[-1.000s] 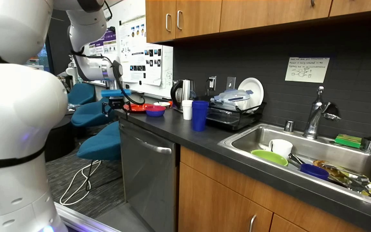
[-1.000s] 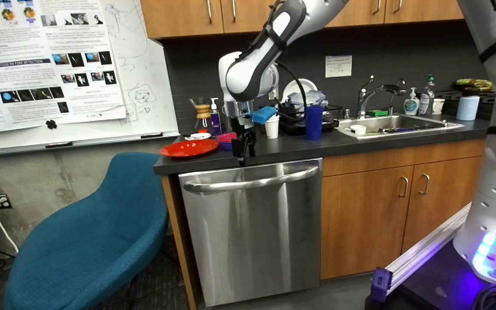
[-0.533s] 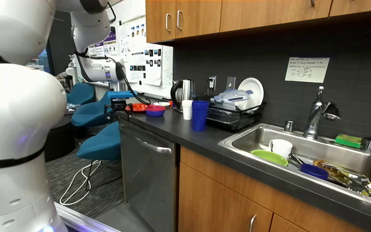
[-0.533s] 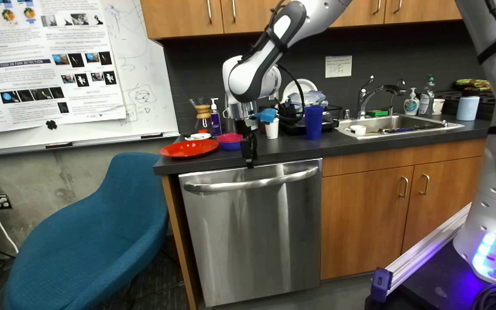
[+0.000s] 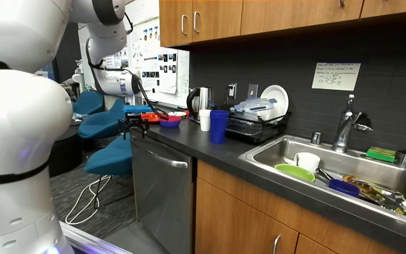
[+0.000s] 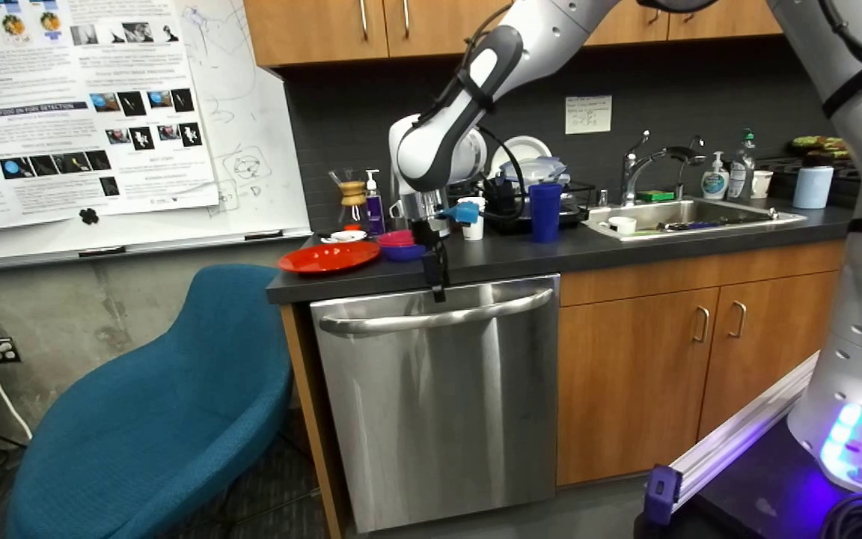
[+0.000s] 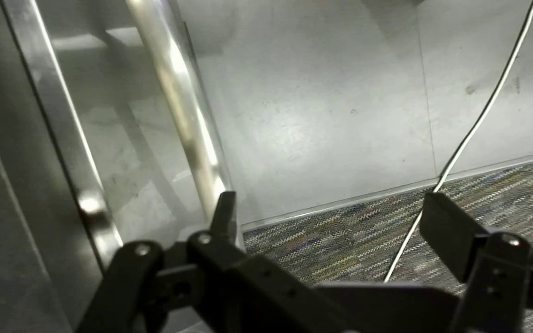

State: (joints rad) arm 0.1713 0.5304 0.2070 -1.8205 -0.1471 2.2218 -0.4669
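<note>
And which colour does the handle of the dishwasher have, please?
The dishwasher handle is shiny silver-grey; it shows best in an exterior view.

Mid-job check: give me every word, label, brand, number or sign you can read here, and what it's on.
"FOOD ON FORK DETECTION": dark-banded heading on the poster.
Other print on that poster: too small to read.
Handwritten note: too blurred to read reliably.
Labels on the purple bottle, white pump bottle and green-capped bottle: too small.
Dishwasher front: no lettering visible.
</note>
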